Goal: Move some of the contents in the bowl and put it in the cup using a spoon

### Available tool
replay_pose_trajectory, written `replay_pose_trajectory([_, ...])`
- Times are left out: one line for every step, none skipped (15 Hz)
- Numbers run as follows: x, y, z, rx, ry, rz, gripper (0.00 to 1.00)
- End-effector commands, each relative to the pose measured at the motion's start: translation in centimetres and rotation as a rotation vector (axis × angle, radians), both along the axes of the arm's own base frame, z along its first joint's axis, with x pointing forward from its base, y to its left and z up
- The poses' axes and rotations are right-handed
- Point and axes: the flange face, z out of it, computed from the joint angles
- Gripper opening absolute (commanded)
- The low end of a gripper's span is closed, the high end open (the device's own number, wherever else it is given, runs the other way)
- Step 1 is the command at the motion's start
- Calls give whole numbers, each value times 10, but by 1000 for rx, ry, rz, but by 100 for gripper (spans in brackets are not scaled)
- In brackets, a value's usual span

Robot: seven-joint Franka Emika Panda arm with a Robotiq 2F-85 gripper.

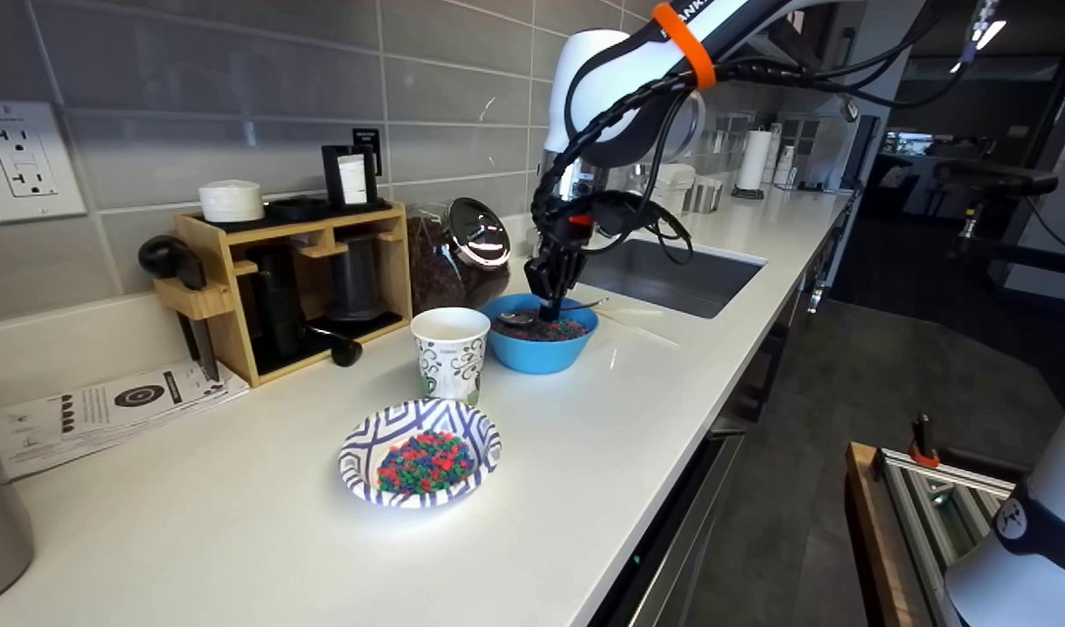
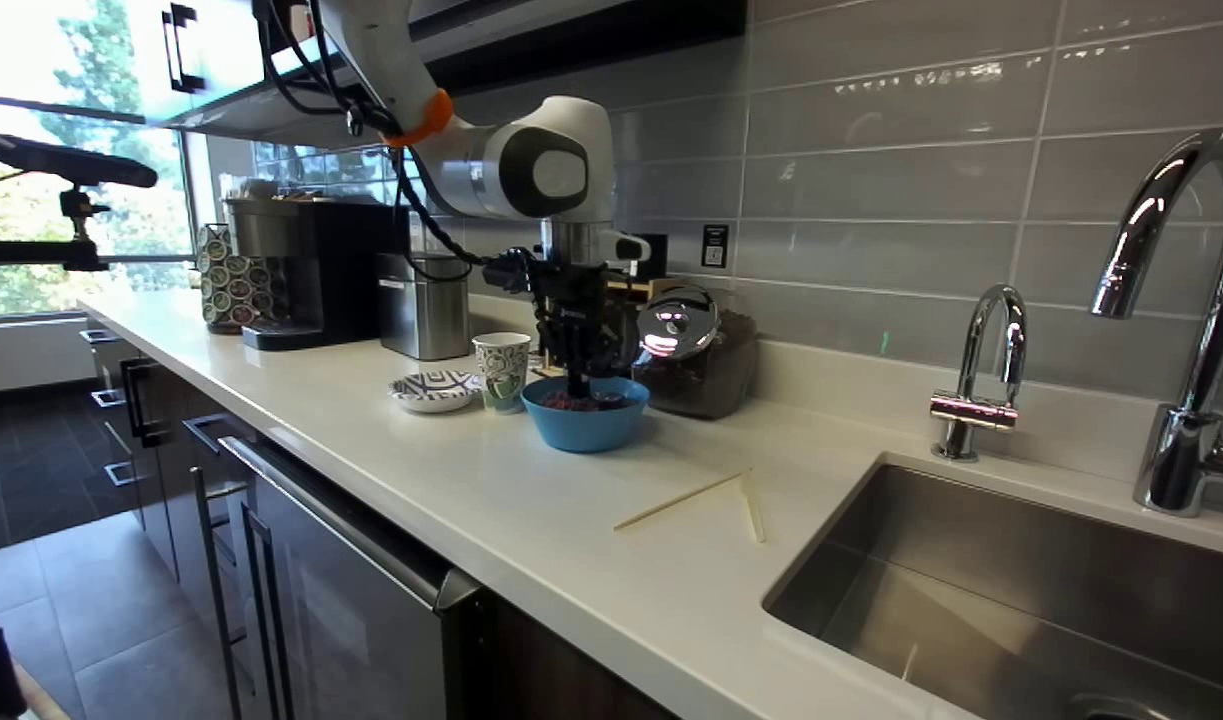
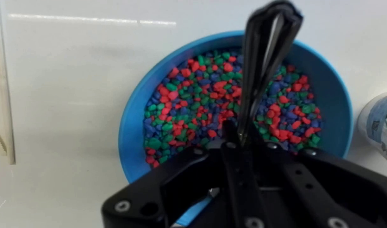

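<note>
bowl: blue | pebbles: red, green, blue (well mixed) | cup: white, scroll-patterned | dish: purple-on-white geometric

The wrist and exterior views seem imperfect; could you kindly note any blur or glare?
Wrist view: spoon handle blurred toward its end, bright streak on the counter; both exterior views: glare on the jar lid; in an exterior view: window partly washed out.
</note>
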Motion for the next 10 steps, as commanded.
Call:
replay_pose_trajectory([9,4,-5,-13,2,18,2])
replay_pose_trajectory([9,5,-5,-11,8,20,2])
replay_pose_trajectory([10,6,-6,-11,8,22,2])
replay_pose_trajectory([10,6,-6,-10,11,23,24])
replay_pose_trajectory([10,7,-7,-10,13,24,36])
replay_pose_trajectory([10,7,-8,-11,14,26,42])
replay_pose_trajectory([10,7,-8,-11,15,27,49])
replay_pose_trajectory([10,7,-8,-11,14,25,57])
replay_pose_trajectory([11,7,-7,-12,14,27,57])
replay_pose_trajectory([11,7,-6,-12,12,27,59])
